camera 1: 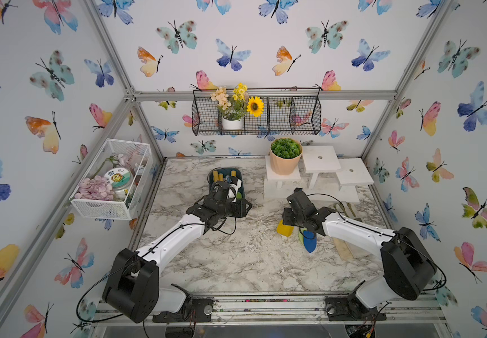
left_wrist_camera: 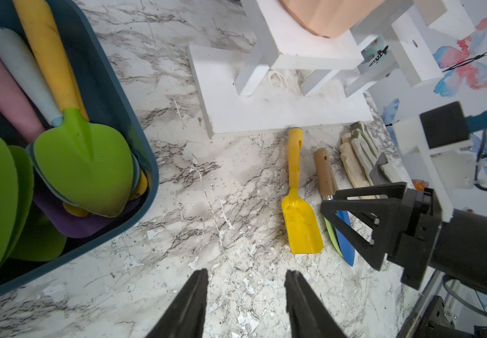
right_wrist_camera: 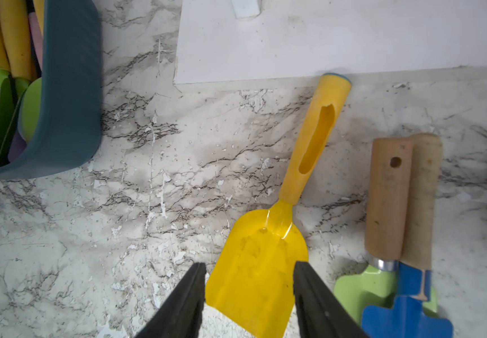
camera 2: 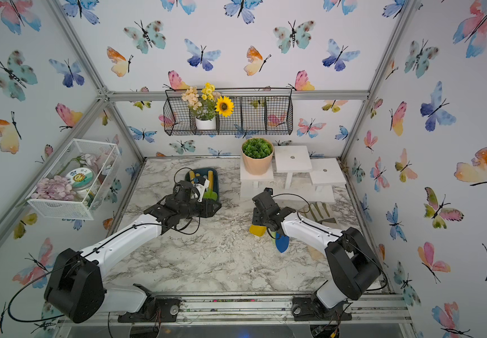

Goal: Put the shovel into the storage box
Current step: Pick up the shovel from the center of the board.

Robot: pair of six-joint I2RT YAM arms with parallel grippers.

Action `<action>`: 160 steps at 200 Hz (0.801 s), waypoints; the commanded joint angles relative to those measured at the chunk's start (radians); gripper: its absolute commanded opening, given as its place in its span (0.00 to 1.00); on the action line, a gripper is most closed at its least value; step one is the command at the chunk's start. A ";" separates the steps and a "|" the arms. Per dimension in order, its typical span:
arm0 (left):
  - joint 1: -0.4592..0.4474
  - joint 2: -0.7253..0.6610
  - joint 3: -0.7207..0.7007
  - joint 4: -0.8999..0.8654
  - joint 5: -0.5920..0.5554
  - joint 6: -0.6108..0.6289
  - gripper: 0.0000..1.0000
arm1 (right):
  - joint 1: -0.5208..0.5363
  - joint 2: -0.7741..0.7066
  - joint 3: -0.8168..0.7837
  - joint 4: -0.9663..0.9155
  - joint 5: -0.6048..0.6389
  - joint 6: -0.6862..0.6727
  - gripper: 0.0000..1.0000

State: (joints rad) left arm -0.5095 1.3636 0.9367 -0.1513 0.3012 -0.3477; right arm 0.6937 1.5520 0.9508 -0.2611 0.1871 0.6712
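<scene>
In both top views my left arm covers most of the storage box (camera 2: 216,178), so the left wrist view is where I actually see inside it. It's smooth teal plastic with rounded corners, packed with shovels that have heart-shaped green blades (left_wrist_camera: 84,164) and yellow, pink and pale blue handles. The left end effector (left_wrist_camera: 246,272) hangs right by the box over the bare marble-look table (left_wrist_camera: 222,190), fingers spread, nothing in them.

The yellow shovel (right_wrist_camera: 254,248) is not in the box. It lies flat on the table well to the right of it, glossy one-piece plastic with a slot in the handle, and the handle tip touches the white stand's base (right_wrist_camera: 324,38). The top views only give a corner of its blade (camera 1: 284,229).

The right end effector (right_wrist_camera: 249,264) floats over that blade, released, gripping nothing. Farther from the box there's a blue shovel (right_wrist_camera: 409,319) lying on a green one (right_wrist_camera: 359,289), both with wooden handles, then gloves (left_wrist_camera: 356,158).
</scene>
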 commanded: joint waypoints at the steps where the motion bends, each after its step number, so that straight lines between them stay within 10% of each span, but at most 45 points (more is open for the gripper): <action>1: -0.017 -0.035 -0.020 0.028 0.048 0.009 0.48 | 0.003 0.017 -0.007 -0.006 0.049 0.021 0.53; 160: -0.053 0.025 0.012 0.033 0.049 0.022 0.48 | -0.057 0.120 0.002 0.065 0.046 0.028 0.56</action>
State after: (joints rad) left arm -0.5583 1.3811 0.9333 -0.1238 0.3351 -0.3397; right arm 0.6502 1.6421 0.9432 -0.2188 0.2131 0.6918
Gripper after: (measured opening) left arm 0.482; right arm 0.562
